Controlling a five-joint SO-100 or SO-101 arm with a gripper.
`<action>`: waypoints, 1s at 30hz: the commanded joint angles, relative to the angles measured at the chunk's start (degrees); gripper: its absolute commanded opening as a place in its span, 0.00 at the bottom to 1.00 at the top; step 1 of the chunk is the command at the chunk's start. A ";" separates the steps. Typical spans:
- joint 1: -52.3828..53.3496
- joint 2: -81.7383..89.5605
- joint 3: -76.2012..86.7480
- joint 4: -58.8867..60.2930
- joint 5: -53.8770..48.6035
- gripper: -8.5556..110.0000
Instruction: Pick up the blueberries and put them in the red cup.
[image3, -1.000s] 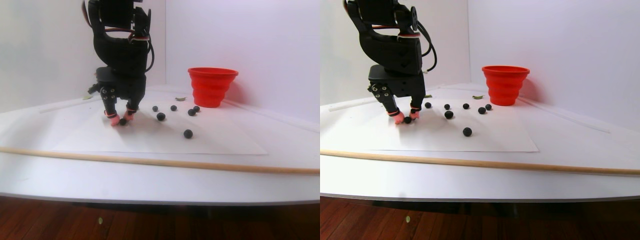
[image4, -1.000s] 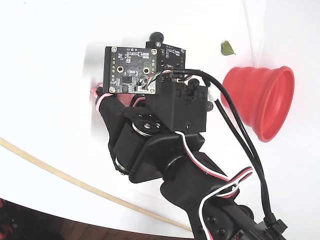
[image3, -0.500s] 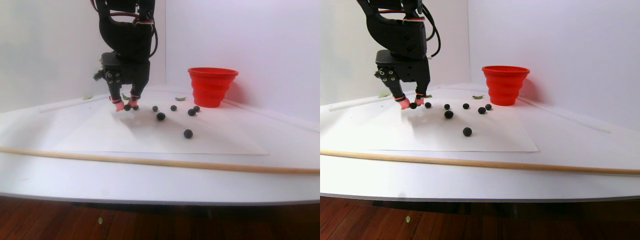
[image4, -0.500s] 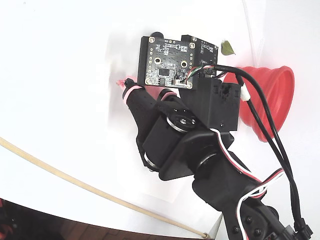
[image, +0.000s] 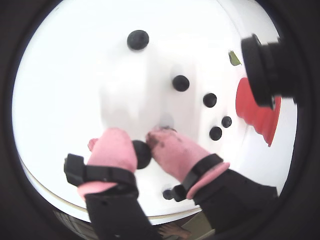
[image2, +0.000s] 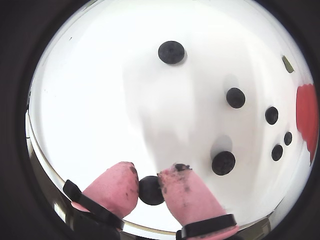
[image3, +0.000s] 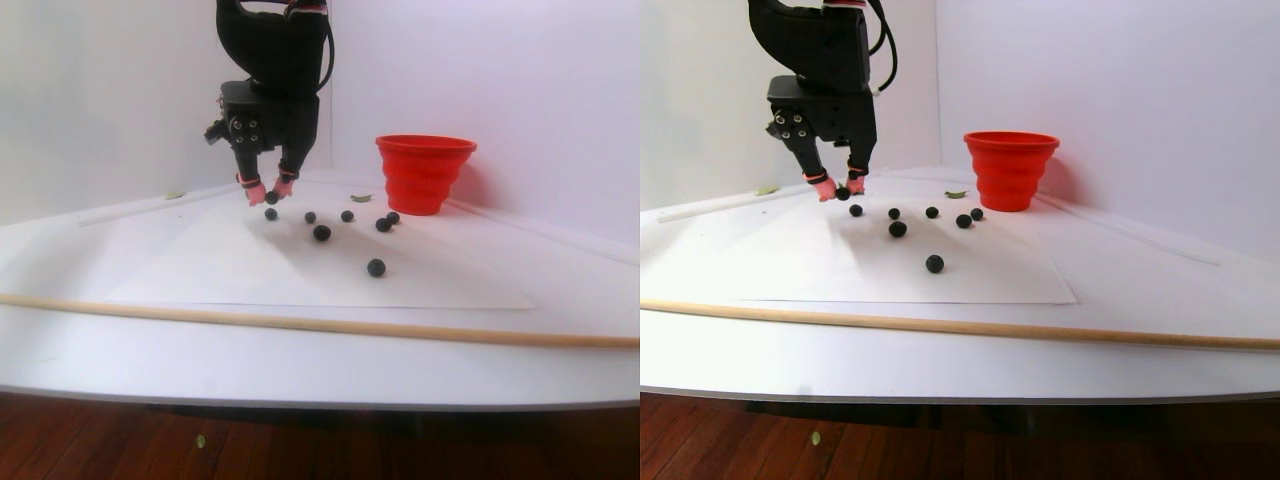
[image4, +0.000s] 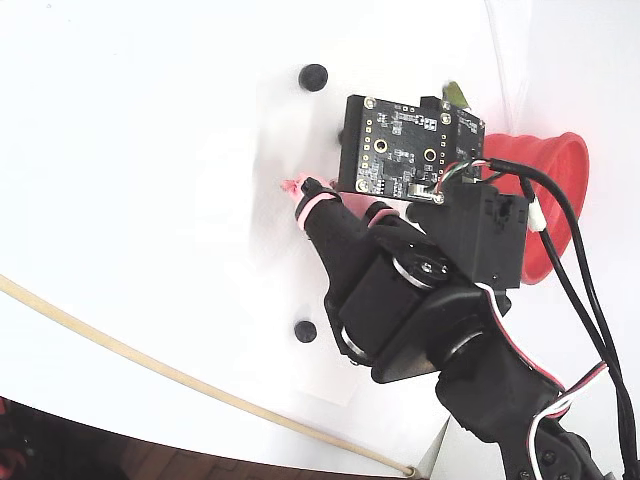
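Observation:
My gripper (image: 142, 150) is shut on one blueberry (image: 143, 155), pinched between its pink fingertips (image2: 117, 187). In the stereo pair view the gripper (image3: 268, 192) hangs a little above the table with that berry (image3: 271, 197). It is left of the red cup (image3: 424, 172), which stands upright near the back wall. Several blueberries (image3: 322, 232) lie loose on the white paper between gripper and cup. In both wrist views loose blueberries (image: 180, 83) (image2: 223, 162) show below, and the red cup (image: 257, 112) sits at the right edge. The fixed view shows the cup (image4: 555, 170) partly hidden behind the arm.
A long wooden stick (image3: 300, 322) lies across the front of the table. A green leaf scrap (image3: 361, 198) lies just left of the cup. The white paper sheet (image3: 250, 280) covers the table's middle. Walls close the back and right.
The gripper has risen off the table with the blueberry held and has moved right and back, closer to the red cup. The loose berries have not moved.

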 joint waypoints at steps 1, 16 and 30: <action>0.62 7.38 -0.53 0.70 -0.35 0.13; 3.87 14.77 1.93 3.16 -0.97 0.13; 6.33 19.34 2.90 4.48 0.88 0.13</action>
